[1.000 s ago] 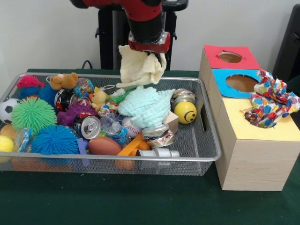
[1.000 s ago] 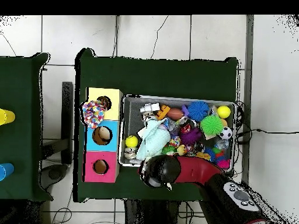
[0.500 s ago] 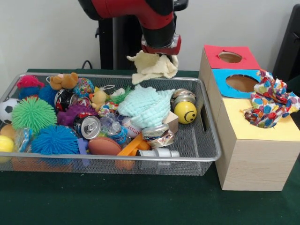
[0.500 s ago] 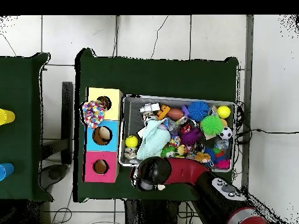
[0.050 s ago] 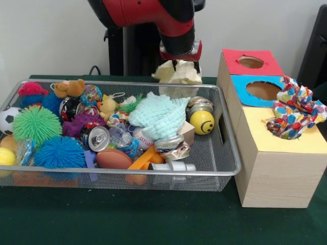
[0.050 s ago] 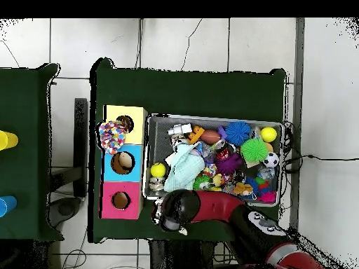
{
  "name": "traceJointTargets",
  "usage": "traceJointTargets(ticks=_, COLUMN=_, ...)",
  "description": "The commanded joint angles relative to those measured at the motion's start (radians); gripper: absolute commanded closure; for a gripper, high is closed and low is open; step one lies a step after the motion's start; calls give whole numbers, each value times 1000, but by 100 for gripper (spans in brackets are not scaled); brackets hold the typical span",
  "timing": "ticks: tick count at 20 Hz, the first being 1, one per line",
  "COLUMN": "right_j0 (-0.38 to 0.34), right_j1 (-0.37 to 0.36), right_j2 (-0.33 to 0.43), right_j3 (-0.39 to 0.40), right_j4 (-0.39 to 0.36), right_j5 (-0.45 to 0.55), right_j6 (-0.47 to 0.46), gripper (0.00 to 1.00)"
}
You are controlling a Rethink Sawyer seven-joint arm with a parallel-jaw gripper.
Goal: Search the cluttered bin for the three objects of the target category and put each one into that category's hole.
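Pale yellow cloth released behind the wire bin

The gripper [image 5: 180,62], in the upper middle of the front view, is open around a bunched pale yellow cloth [image 5: 179,73] that is still up between its fingers, just behind the far rim of the wire bin [image 5: 227,133]. A mint green cloth [image 5: 159,115] lies on the clutter in the middle of the bin, beside a yellow smiley ball [image 5: 202,122]. At the right, on the green bench [image 5: 153,219], stands the box with red, blue and yellow tops; a multicoloured cloth [image 5: 295,109] sits bunched in the yellow section's hole [image 5: 278,127].
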Motion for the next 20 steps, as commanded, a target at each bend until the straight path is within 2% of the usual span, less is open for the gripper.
traceJointTargets(ticks=1, right_j0=36, right_j1=-12, right_j2=15, right_j3=-55, right_j4=53, right_j5=-115, right_j6=139, gripper=0)
traceJointTargets(ticks=8, right_j0=57, right_j1=-69, right_j2=-5, right_j3=-3, right_j4=54, right_j5=-133, right_j6=154, gripper=0)
traceJointTargets(ticks=13, right_j0=54, right_j1=-183, right_j2=-35, right_j3=37, right_j4=36, right_j5=-84, right_j6=123, gripper=0)
traceJointTargets(ticks=15, right_j0=41, right_j1=-208, right_j2=-41, right_j3=0, right_j4=24, right_j5=-16, right_j6=75, gripper=0)
traceJointTargets(ticks=20, right_j0=32, right_j1=-165, right_j2=-73, right_j3=-142, right_j4=-41, right_j5=71, right_j6=-21, gripper=0)
